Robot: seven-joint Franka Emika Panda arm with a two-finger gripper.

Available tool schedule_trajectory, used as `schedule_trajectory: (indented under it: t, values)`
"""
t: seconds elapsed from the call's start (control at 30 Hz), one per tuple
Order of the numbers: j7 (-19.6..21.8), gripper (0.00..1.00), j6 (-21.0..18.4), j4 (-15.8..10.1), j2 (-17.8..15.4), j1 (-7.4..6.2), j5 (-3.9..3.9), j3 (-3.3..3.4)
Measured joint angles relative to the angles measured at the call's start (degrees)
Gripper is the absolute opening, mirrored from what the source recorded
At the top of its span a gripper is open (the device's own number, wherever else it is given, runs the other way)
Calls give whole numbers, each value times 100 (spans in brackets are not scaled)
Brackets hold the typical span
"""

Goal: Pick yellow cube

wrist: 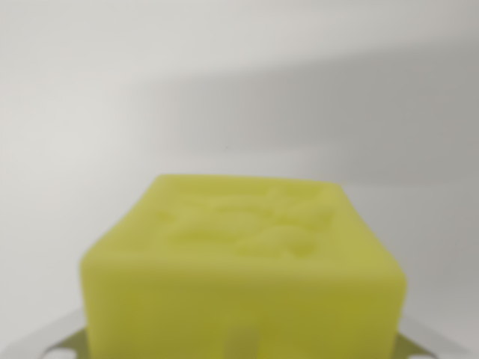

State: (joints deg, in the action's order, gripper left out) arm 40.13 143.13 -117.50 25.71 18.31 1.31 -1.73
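Note:
The yellow cube (243, 262) fills the lower middle of the wrist view, very close to the camera and out of focus. Its top face carries a shallow embossed pattern. It stands out against a plain white surface (239, 90). Pale metal edges (45, 340) of my hand peek out at the bottom left and bottom right corners, behind the cube. The fingers themselves are hidden by the cube or out of frame, so I cannot see whether they touch it.
A soft grey shadow band (314, 120) crosses the white surface behind the cube. Nothing else shows in this view.

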Motion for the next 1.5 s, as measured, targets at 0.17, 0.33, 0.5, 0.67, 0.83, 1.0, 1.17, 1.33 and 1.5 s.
schedule_trajectory:
  t: [0.17,0.33,0.5,0.67,0.83,1.0,1.17,1.33,1.5]
  values:
    - [-7,0,-141,-2,-142,-1,-11,0]
    - [-13,0,-285,3,-279,-2,-21,0]
    - [-19,0,-431,14,-412,-3,-29,0]
    - [-24,0,-581,33,-542,-4,-38,0]
    - [-29,0,-732,60,-667,-5,-46,0]
    - [-34,0,-884,94,-787,-5,-53,0]
    - [-38,0,-1040,134,-902,-6,-59,0]
    - [-42,0,-1198,183,-1010,-6,-65,0]
    - [-46,0,-1357,236,-1114,-6,-70,0]
